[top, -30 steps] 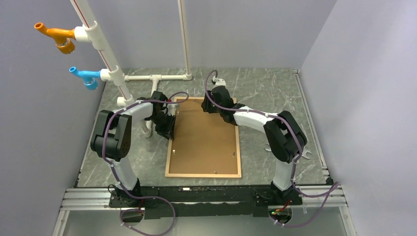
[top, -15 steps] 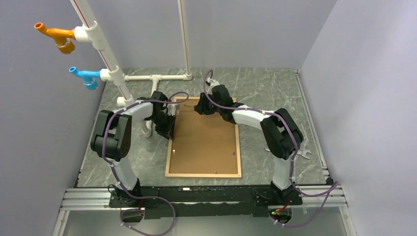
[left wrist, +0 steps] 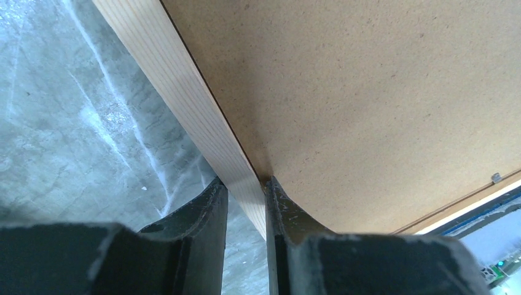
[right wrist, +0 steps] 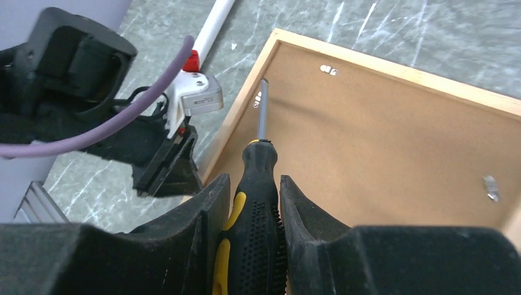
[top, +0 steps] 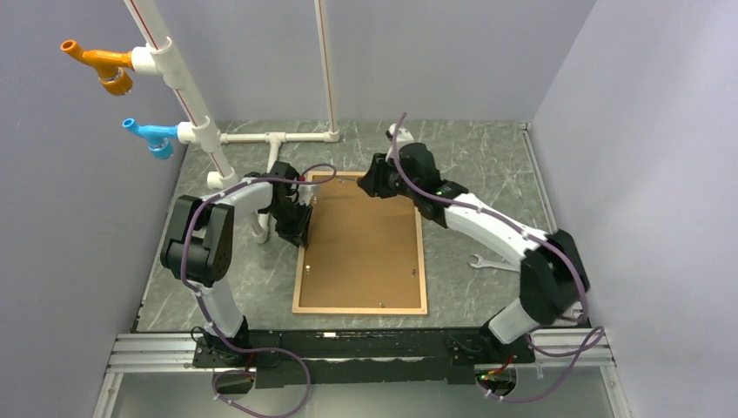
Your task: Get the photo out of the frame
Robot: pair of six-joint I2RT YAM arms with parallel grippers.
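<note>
1. While the photo lies face down inside the frame, only its plain brown back shows. Both lie flat at mid-table, with the long axis running near to far.
2. Small metal tabs sit at the inner edge of the rails, over the back. Judged: these hold the print in, so removal is not yet begun.
3. Left gripper: clenched on the left rail about halfway along it. One finger is outside on the table side, the other inside against the brown back. Judged: it is bracing the frame.
4. Right gripper: grasping a screwdriver by its black-and-yellow handle. The shaft points ahead of the fingers toward the left rail, near the far left corner.
5. Key relation: one tab lies right beside the shaft, just short of the tip. Whether they touch, I cannot tell. The right arm reaches in over the far end with the tool. The left arm is nearer that corner but occupied.
6. Judged: the next move draws the tip up and away from that tab. A slip could gouge the back.
7. Surface: grey marbled table. A wrench lies right of the frame, apart from it.
8. Room: a white pipe structure stands at the far left, with an orange fitting and a blue fitting. Plain walls close three sides.
</note>
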